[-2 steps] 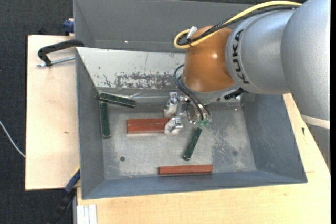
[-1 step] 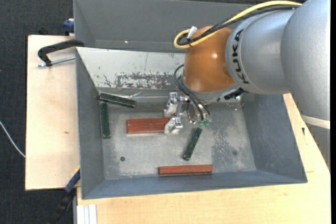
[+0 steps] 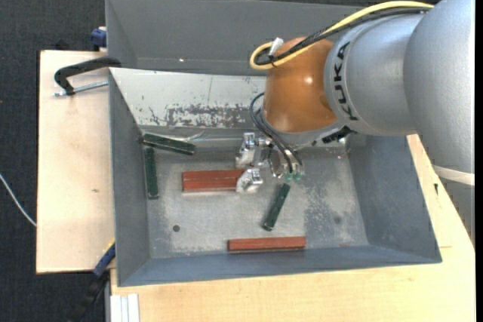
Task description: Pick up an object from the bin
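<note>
Your pincer (image 3: pixel 253 164) hangs low over the middle of the bin (image 3: pixel 226 30), under the orange wrist cover. From this angle you cannot tell whether it is apart or together, and nothing can be seen clamped in it.

The nearest thing is the reddish-brown bar (image 3: pixel 211 182). Its right end lies right at the pincer's lower edge, touching or just short of it, and its long axis runs straight out to the pincer's left, away from the arm. You are therefore over the bar's tip and not its middle. If this is your pick, the move probably calls for a shift leftward along the bar, with the close made across its narrow width.

Just beside the pincer, below and a little to its right, a dark green stick (image 3: pixel 276 206) lies slanted, its upper end nearest you.

Farther below sits a second red bar (image 3: pixel 266 243) along the near wall. Well apart to the left lie two more green sticks, one upright (image 3: pixel 152 171) and one nearly level (image 3: pixel 167 143).
</note>
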Controlling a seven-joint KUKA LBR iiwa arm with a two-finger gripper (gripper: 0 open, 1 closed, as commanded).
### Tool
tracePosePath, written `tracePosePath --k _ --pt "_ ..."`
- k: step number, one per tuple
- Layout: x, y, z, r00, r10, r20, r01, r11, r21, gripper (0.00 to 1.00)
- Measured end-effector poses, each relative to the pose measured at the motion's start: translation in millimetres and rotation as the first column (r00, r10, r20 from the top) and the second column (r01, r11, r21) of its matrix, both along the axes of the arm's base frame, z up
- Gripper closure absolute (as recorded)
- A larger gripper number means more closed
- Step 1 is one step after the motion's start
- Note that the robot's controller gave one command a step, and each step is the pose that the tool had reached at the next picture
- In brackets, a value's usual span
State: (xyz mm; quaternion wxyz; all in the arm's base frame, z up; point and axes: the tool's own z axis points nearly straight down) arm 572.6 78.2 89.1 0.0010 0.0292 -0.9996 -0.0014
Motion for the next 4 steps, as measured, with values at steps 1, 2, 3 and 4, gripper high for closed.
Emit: tracePosePath --k 1,2,3,4 --pt "0.0 0.0 0.0 1.0 0.0 0.0 0.0 1.0 0.0 1.0" --pt "3.3 -10.6 0.2 0.999 0.05 0.005 -0.05 0.999 0.01 1.0" --pt "-7.4 12.8 145.2 0.999 0.051 0.01 -0.051 0.999 0.0 1.0" --pt "-7.7 12.6 144.6 0.999 0.051 0.008 -0.051 0.999 -0.001 1.0"
